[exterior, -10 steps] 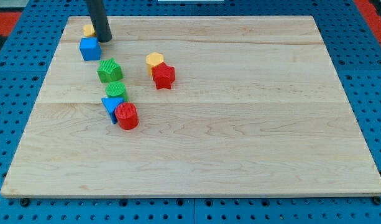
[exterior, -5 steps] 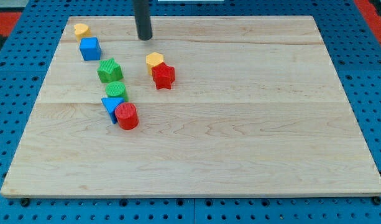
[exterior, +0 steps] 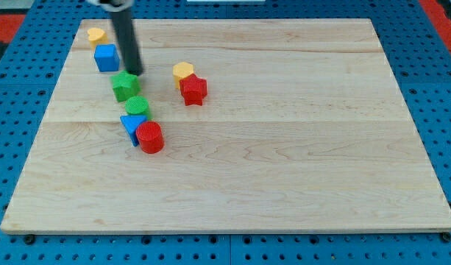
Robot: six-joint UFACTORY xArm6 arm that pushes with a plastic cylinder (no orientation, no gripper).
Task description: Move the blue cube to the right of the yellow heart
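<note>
Tip (exterior: 135, 72) down on wooden tabletop (exterior: 284, 147), just right of blue cube (exterior: 106, 57) and at upper right edge of green star block (exterior: 125, 85). Blue cube just below yellow heart (exterior: 97, 34), near top-left corner. No pincer on rig, only the rod. Elsewhere: yellow hexagon block (exterior: 182, 71) touching red star block (exterior: 193, 90); green cylinder (exterior: 137, 107), blue triangle block (exterior: 132, 125), red cylinder (exterior: 149, 137) clustered.

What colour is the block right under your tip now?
Green: my tip sits at the top edge of the green block, seen in the camera view.
</note>
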